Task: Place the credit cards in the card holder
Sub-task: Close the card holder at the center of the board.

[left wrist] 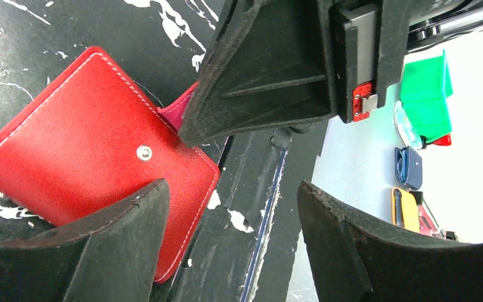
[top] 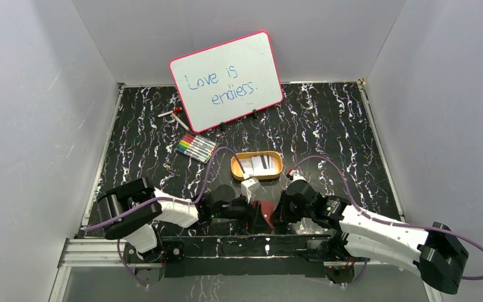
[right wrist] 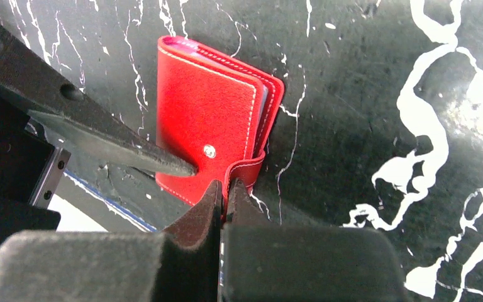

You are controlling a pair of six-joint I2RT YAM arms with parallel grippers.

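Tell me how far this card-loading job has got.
Done: only the snap tab looks undone, its stud bare. In hand: the right tool pinches that tab while a finger of the open left tool rests on the folded card holder. Left: opening it and loading the credit cards, which lie in the orange tray.

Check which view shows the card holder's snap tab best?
Right wrist: the snap tab curls off the card holder into the shut right gripper. Left wrist shows only a sliver behind that gripper; top external, just a red patch.
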